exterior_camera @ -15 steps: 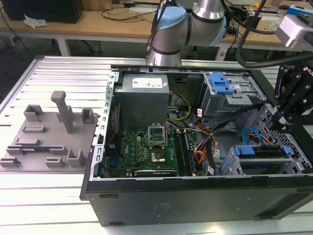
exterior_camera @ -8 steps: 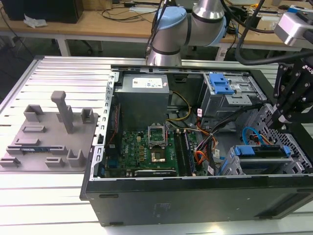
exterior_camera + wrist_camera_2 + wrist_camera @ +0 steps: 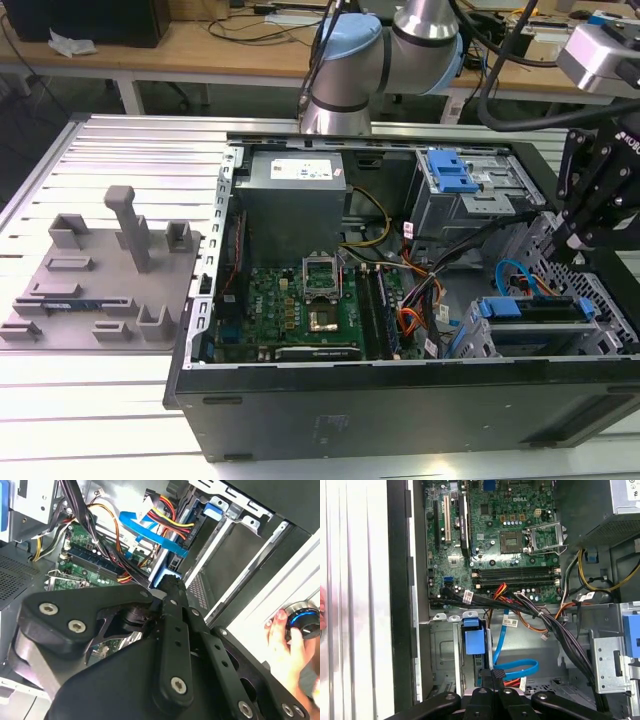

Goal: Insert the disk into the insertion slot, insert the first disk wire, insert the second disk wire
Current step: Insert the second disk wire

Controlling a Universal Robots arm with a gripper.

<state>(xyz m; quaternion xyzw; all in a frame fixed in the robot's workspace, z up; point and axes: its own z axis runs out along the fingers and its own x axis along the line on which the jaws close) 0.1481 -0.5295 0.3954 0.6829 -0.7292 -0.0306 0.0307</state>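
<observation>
— Where's the blue-framed silver disk point(image 3: 530, 308)?
— Seated in the perforated grey metal slot point(image 3: 480, 340).
— And the black gripper point(image 3: 493, 674)?
— Fingers shut beside a black wire plug; it grips nothing.

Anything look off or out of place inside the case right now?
Nothing looks damaged or askew. The disk sits level in the insertion slot, the gripper at its cable end. One oddity: a person's hand rests on a knob beside the case.
</observation>
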